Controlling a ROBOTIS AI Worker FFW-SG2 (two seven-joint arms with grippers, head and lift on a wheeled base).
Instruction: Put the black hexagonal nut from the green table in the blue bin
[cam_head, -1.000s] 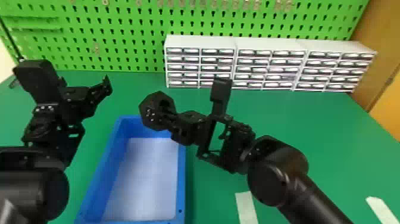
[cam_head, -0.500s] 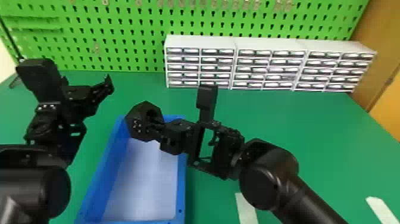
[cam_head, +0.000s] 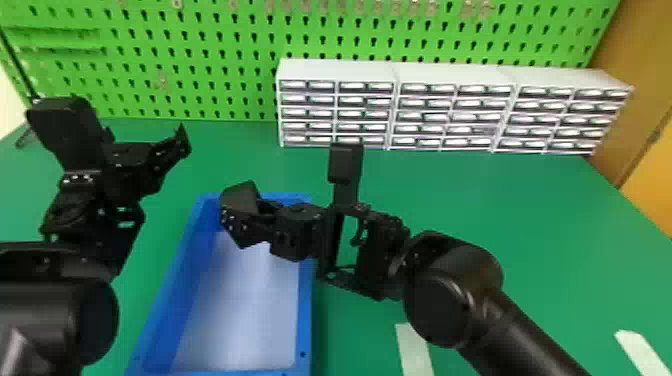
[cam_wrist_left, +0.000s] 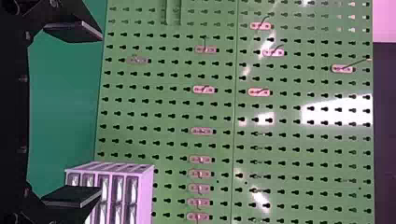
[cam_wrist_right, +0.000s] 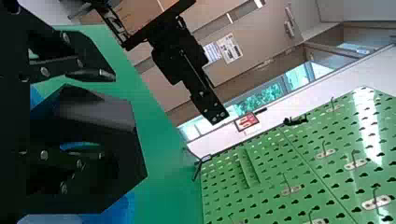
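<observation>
Right gripper (cam_head: 266, 213): closed down on the nut, loaded. Can't tell exactly how each finger sits against the wall or hole.
Black hexagonal nut (cam_head: 239, 199): at the right gripper's fingertips, off the green table, over the bin's far left corner in head view. Height above the floor of the bin: can't tell.
Blue bin (cam_head: 170, 295): below the right gripper, its long side running from under the nut back toward the robot.
Step in hand: I read it as placing; grasp looks done, release is what's left.
Nut position: bring it a bit toward the robot and right, so the whole hex is inside the walls, not just the middle of it.
Nut drop: lower before opening. A high release could bounce it or clip the rim.
Finger opening: spread slowly, check the nut comes free. If a finger sits in the hole, back straight out along it; a sideways pull would drag the nut.
Left gripper (cam_wrist_left: 100, 113): left of the right gripper, fingers wide apart, nothing between. Not needed; give it room.
Green table (cam_head: 525, 240): around the bin, below both grippers.
Drawer units (cam_head: 335, 100): beyond the right gripper, against the pegboard (cam_head: 210, 65). Well apart from the drop.
</observation>
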